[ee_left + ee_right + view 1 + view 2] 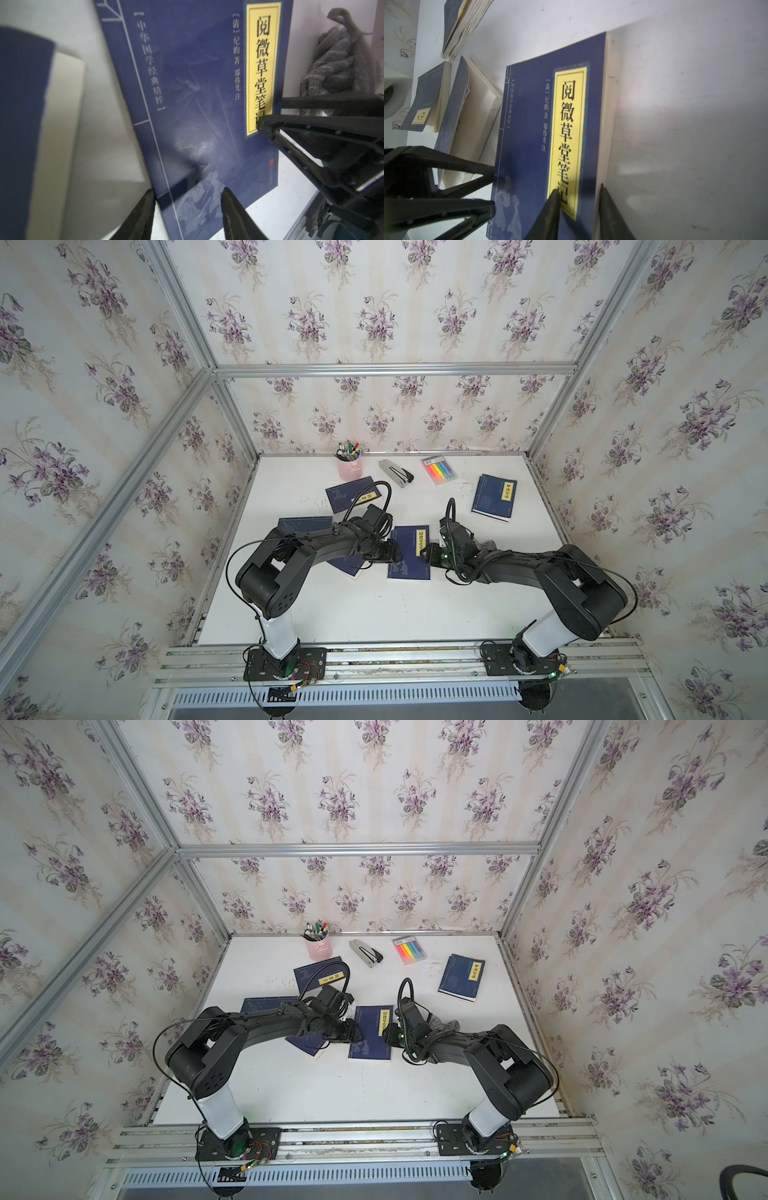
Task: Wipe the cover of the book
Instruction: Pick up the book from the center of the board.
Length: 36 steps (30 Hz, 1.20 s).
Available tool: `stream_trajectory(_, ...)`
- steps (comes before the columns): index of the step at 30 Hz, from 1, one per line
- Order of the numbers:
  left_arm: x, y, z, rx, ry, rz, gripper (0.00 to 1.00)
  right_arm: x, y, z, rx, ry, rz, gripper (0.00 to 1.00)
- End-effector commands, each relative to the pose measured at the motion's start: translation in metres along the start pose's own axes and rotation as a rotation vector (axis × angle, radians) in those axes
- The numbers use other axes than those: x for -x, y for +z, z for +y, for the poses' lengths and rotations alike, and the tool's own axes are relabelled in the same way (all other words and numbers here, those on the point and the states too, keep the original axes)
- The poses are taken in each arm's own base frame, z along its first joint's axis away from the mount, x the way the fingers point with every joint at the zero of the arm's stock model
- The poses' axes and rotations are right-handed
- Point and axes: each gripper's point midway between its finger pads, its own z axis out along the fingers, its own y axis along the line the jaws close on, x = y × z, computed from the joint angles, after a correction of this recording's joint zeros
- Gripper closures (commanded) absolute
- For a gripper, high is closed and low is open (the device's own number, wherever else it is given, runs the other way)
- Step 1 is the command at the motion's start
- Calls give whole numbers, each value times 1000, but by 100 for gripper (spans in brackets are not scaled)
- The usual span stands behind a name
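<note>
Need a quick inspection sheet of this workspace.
Surface: white table, lightly marked.
Job's things: centre book flat, cover up; grey cloth crumpled beside it, not held.
Clutter: four other blue books; pen cup; stapler; highlighter pack.
Grippers: left gripper and right gripper open, each straddling an opposite edge of the centre book.
Cables: black cables loop above both wrists.
Surroundings: floral wallpaper walls, aluminium frame.

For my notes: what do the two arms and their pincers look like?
The left arm and right arm match: black links with bulky rounded joint housings, a white lower column, a black base plate. A black cable loops above each wrist. The left pincer and right pincer have black, tapered fingers with open triangular frames. A green light glows at the right wrist.
</note>
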Motion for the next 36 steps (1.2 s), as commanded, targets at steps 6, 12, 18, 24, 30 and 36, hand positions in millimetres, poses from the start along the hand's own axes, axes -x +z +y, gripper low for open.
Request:
stream_trajectory(6, 30, -16, -42, -327, -42, -108, 48, -54, 3, -27, -66, 48, 192, 70)
stream_trajectory(12, 37, -18, -51, -377, -28, -135, 48, -58, 7, -26, -47, 57, 203, 70)
stream_trajectory(18, 49, -30, -67, -448, 0, -197, 55, -58, 7, -26, -41, 61, 202, 70)
stream_trajectory(24, 54, -39, -73, -473, 22, -240, 66, -58, 5, -27, -49, 62, 198, 70)
stream_trajectory(30, 56, -43, -75, -495, 28, -266, 56, -58, 5, -28, -49, 63, 196, 70)
stream_trajectory(36, 53, -26, -62, -435, -23, -215, 53, -59, 6, -28, -49, 63, 198, 70)
